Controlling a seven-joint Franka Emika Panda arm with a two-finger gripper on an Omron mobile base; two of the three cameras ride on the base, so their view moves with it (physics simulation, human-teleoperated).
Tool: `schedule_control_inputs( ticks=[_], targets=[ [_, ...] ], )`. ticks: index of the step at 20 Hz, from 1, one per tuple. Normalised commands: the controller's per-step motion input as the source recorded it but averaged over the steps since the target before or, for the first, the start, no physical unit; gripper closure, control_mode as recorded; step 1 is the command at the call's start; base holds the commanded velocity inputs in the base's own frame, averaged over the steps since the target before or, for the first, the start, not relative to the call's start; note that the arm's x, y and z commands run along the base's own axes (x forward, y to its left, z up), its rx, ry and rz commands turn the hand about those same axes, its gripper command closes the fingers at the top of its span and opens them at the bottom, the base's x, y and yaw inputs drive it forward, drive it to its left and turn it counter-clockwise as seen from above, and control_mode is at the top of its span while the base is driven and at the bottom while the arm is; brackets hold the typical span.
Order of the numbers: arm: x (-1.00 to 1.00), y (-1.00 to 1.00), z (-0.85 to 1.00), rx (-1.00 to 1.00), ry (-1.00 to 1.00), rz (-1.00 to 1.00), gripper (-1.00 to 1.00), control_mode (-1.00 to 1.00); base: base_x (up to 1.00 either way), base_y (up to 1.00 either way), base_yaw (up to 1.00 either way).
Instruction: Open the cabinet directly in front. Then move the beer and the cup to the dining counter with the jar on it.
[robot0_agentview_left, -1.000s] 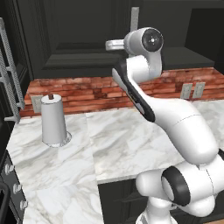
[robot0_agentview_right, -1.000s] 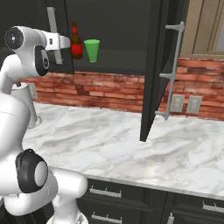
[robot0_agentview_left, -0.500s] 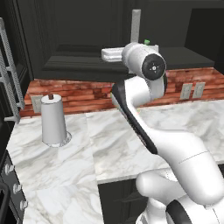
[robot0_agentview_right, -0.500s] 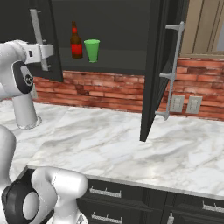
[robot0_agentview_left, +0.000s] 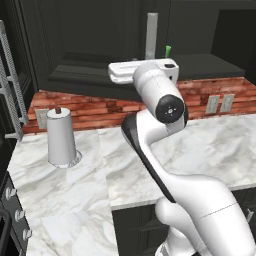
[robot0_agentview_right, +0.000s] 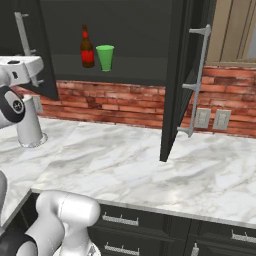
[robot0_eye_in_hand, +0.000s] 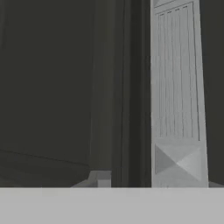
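Observation:
The black wall cabinet (robot0_agentview_right: 130, 30) has both doors swung out. On its shelf a brown beer (robot0_agentview_right: 87, 47) with a red label stands next to the green cup (robot0_agentview_right: 105, 56); a sliver of the cup (robot0_agentview_left: 168, 50) also peeks past the left door. My gripper (robot0_agentview_right: 39, 75) is at the lower part of the left door (robot0_agentview_right: 42, 55), at the lower end of its bar handle (robot0_agentview_right: 22, 32). From the hand, that silver handle (robot0_eye_in_hand: 175, 87) runs close in front of my gripper (robot0_eye_in_hand: 155, 183), right of centre. The jaw gap cannot be judged. The dining counter and the jar are out of view.
The right door (robot0_agentview_right: 172, 85) juts edge-on over the marble worktop (robot0_agentview_right: 125, 160), its handle (robot0_agentview_right: 197, 80) facing right. A white paper-towel roll (robot0_agentview_left: 61, 137) stands at the back left. Another ladder-like handle (robot0_agentview_left: 12, 85) hangs at the far left. A red-brick backsplash (robot0_agentview_left: 100, 107) backs the worktop.
The left door has swung farther open to the left. My hand has gone left and down along with it, from near the handle's middle to its lower part.

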Motion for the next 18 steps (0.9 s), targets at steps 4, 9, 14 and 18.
schedule_control_inputs(
  ticks=[4,9,14,18],
  targets=[
    [-0.15,1.0,0.0,-0.01,-0.05,-0.09,1.0,-1.0,0.0,0.0,0.0],
    [-0.13,0.97,0.0,-0.09,-0.01,-0.23,-1.0,-1.0,0.0,0.0,0.0],
    [-0.25,0.11,-0.02,-0.01,0.0,-0.04,-1.0,-1.0,0.0,0.0,0.0],
    [-1.0,0.0,-0.11,0.01,-0.02,0.0,-1.0,-1.0,0.0,0.0,0.0]
  ],
)
